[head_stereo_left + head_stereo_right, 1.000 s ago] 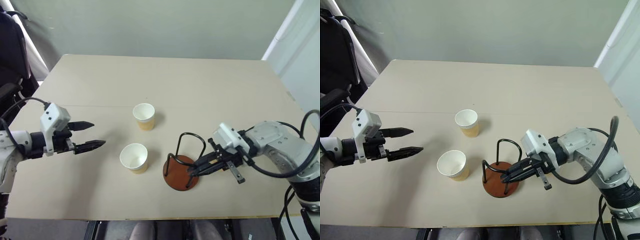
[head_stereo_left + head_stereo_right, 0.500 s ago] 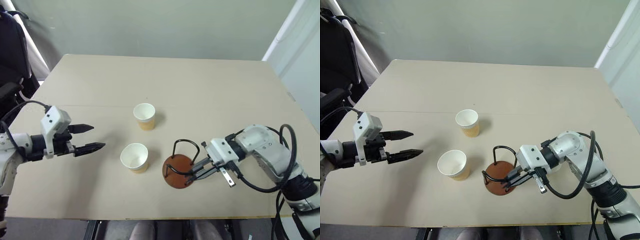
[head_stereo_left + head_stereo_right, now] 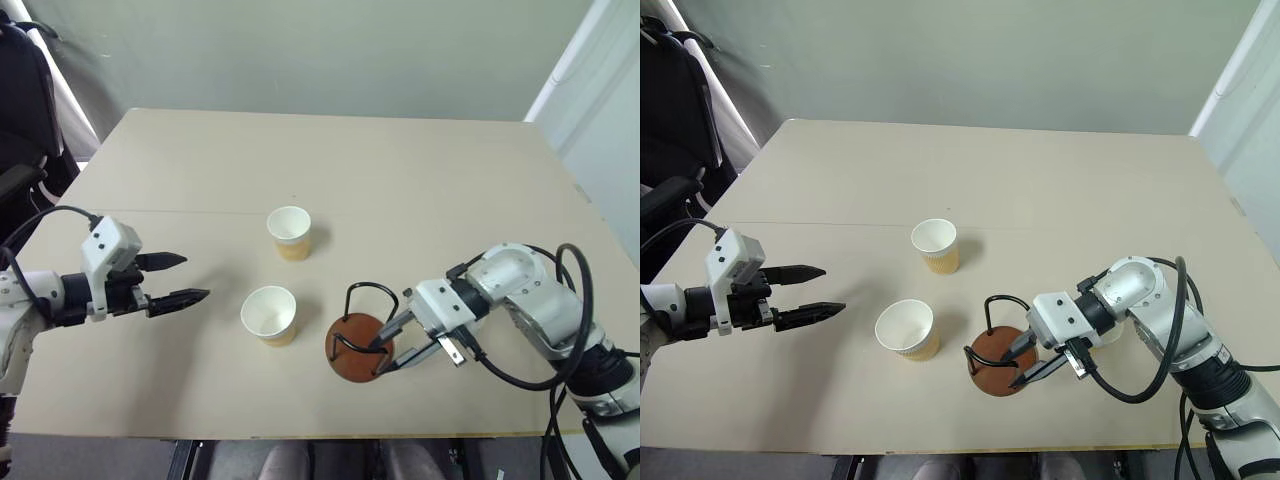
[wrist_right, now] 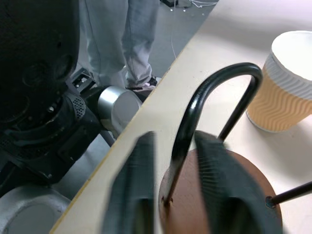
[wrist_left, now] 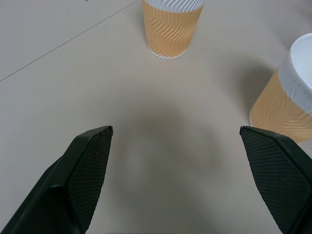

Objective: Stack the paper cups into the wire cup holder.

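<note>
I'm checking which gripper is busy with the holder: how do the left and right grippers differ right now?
The left gripper hangs over bare table, wide open, beside the nearer paper cup. The right gripper sits at the wire cup holder, its fingers partly apart on either side of one wire loop. Both have black fingers and carry no cup.

A lab-like room: bare beige table, plain grey-green wall.

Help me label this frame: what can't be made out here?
- Right wrist view: the right gripper fingers are motion-blurred around a wire loop of the wire cup holder; contact unclear.
- Left wrist view: the nearer paper cup is cut off by the edge.
- A third cup: cannot tell where.
</note>
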